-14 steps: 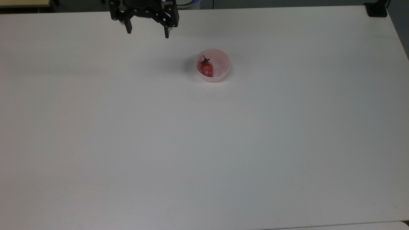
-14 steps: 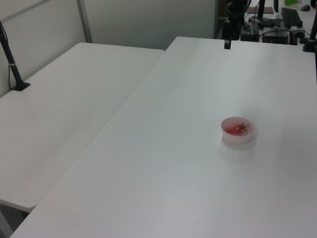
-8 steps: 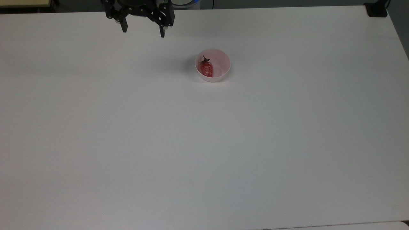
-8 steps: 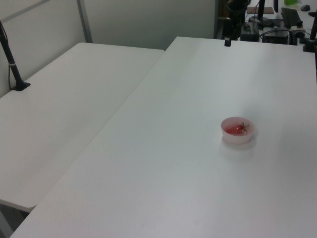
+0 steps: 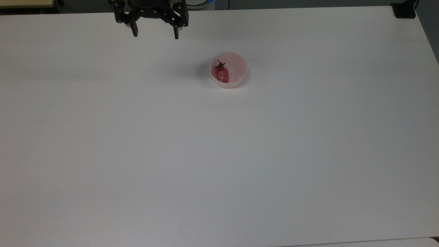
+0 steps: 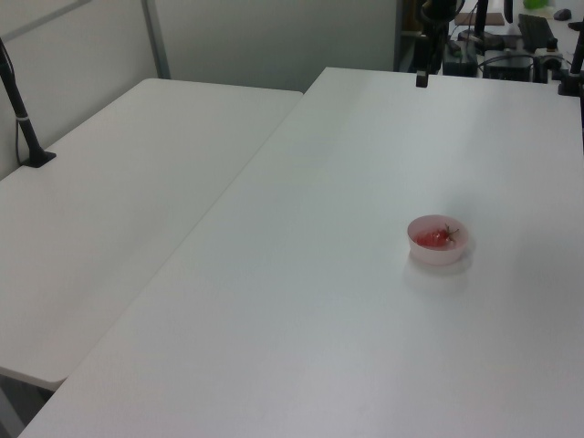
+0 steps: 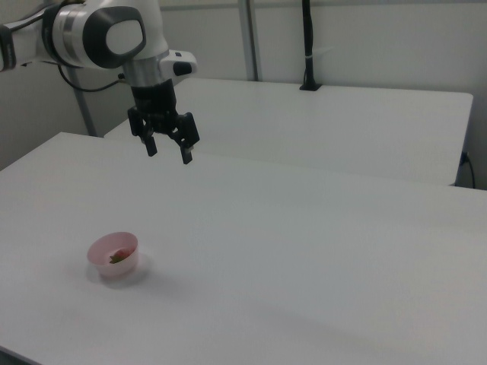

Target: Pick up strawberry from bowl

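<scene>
A small pale pink bowl (image 5: 237, 63) stands on the white table, and a glossy red strawberry (image 5: 221, 73) with a dark stem cap lies inside it against the top view's left wall. The bowl (image 6: 439, 250) with the strawberry (image 6: 432, 237) also appears in the left view, and in the right view the bowl (image 7: 104, 250) holds the strawberry (image 7: 119, 257) too. My black gripper (image 5: 155, 34) hangs open and empty high over the table's far edge, well to the top view's upper left of the bowl. It shows in the right view as the gripper (image 7: 168, 151) and in the left view as the gripper (image 6: 421, 79).
A second white table (image 6: 119, 192) adjoins on the left view's left, with a black pole mount (image 6: 27, 137) on it. A black clamp (image 5: 404, 10) sits at the top view's upper right corner. Cluttered equipment (image 6: 511, 50) stands beyond the far edge.
The gripper has drifted slightly along the far edge and turned a little; its fingers stay open. Bowl and strawberry have not moved.
</scene>
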Tool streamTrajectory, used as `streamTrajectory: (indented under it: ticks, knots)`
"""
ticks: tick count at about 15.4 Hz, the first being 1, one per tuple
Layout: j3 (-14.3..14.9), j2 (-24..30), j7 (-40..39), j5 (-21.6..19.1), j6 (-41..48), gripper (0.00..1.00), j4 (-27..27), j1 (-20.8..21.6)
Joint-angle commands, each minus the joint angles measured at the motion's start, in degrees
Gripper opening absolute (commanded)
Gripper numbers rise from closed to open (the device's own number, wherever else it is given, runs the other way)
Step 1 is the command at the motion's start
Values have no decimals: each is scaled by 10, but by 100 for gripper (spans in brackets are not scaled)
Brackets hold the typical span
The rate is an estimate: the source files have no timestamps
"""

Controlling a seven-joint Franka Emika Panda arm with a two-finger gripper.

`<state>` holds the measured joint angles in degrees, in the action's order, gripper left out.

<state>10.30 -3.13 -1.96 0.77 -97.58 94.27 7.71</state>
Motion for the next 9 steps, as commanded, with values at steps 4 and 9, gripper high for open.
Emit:
streamTrajectory:
  ticks: [4, 9]
  knots:
    - [-1, -29, -23, 9, 16, 100, 54, 107]
    - [-2, -44, -39, 35, -64, 90, 158, 184]
